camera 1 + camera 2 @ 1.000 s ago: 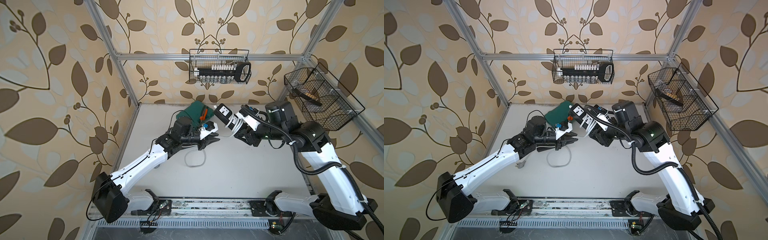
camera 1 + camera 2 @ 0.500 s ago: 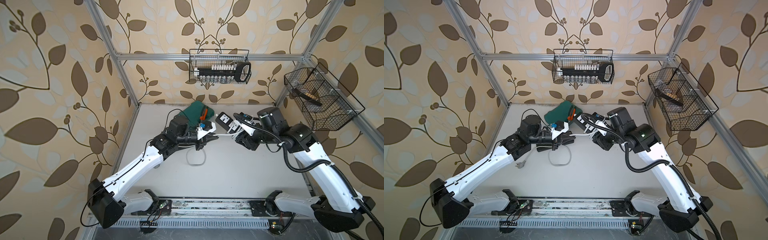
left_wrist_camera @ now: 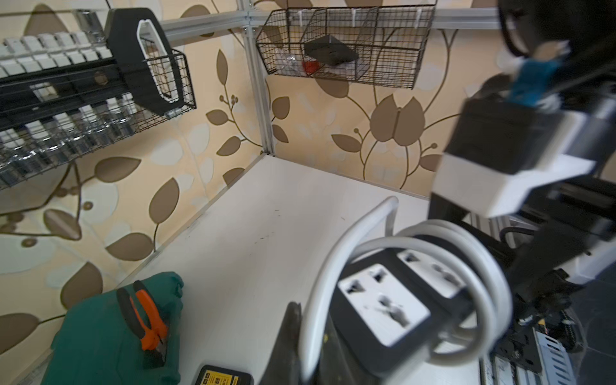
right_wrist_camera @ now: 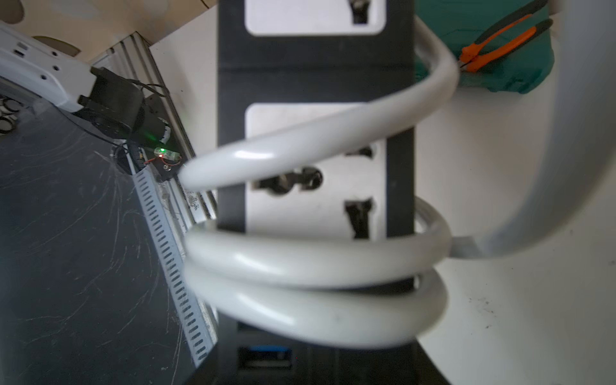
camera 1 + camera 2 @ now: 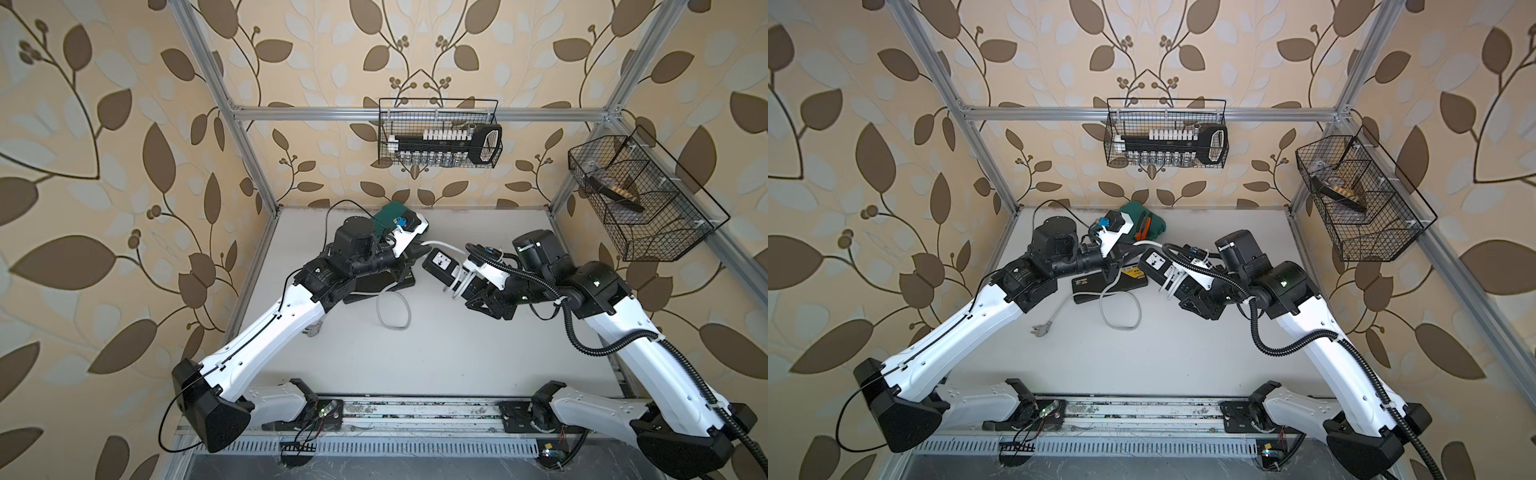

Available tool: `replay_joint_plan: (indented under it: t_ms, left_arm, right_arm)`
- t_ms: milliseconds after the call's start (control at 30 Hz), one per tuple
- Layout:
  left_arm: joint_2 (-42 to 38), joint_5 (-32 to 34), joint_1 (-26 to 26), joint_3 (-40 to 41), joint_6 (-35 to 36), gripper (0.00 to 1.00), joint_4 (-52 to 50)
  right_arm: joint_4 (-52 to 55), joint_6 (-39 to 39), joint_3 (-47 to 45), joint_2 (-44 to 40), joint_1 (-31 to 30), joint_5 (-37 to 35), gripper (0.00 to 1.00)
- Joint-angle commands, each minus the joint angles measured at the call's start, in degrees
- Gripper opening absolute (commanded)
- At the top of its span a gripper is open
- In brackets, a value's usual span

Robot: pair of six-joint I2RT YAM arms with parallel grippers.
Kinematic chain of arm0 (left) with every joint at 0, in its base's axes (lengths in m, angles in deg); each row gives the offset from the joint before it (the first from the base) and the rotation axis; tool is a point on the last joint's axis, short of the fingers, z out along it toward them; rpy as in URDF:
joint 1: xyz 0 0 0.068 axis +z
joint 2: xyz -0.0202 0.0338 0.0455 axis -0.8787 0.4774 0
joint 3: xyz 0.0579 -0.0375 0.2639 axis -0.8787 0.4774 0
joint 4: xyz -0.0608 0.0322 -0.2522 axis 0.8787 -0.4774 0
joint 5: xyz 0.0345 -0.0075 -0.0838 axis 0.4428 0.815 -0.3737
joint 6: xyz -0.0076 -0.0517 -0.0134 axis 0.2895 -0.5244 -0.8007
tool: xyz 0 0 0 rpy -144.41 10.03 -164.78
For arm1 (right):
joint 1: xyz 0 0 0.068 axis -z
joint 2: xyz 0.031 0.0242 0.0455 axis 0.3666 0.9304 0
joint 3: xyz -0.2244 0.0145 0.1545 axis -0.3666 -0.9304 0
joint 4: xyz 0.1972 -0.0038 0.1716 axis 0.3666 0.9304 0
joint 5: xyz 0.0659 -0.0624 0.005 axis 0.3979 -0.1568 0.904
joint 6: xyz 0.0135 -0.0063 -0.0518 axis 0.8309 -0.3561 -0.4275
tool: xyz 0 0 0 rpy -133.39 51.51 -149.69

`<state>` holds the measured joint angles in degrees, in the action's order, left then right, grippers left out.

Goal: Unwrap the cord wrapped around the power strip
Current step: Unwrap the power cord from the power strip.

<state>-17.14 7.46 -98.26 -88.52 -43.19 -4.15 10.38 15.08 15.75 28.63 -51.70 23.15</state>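
Three turns of cord (image 4: 313,263) circle the power strip (image 4: 316,83) in the right wrist view: two snug by the port end, one slack across a socket. From the left wrist, that slack turn stands off the strip and runs down beside a dark finger (image 3: 288,333). Both top views show the right gripper (image 5: 463,284) clamped on the strip's port end, apparently off the table (image 5: 457,353), and the left gripper (image 5: 419,252) clenched on the cord just beyond the free end. Unwinding looks midway; next, carry that turn over the free end. Open table lies toward the front; a flat black case (image 5: 1129,284) and green pouch (image 5: 1158,226) crowd the left arm, the back wall (image 5: 415,191) near.
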Motion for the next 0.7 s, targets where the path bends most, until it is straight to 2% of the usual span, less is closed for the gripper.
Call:
replay_joint_plan:
  t_ms: [0, 300, 433, 533, 667]
  left_arm:
    - [1.14, 7.94, 0.16, -2.8, -3.74, 0.0, -1.37]
    - [2.83, 8.97, 1.16, -2.77, -4.87, 0.0, -3.55]
    - [2.92, 7.53, 1.75, -0.45, -4.59, 0.03, -4.07]
    - [2.53, 4.38, 1.78, 0.86, -3.23, 0.1, -5.46]
    - [0.98, -0.91, 1.75, 2.7, 0.54, 0.33, -7.86]
  right_arm:
    - [0.0, -1.41, 2.05, -1.6, 0.02, 7.4, 0.0]
    - [1.42, -0.66, 8.37, -1.93, 0.04, 9.97, 0.0]
    - [-0.96, 0.02, 12.13, -1.93, 0.05, 6.26, 0.0]
    - [-2.19, 0.14, 14.56, -1.12, -0.01, 0.35, 0.0]
    - [-1.91, -0.97, 17.07, 0.97, 0.03, -8.84, 0.0]
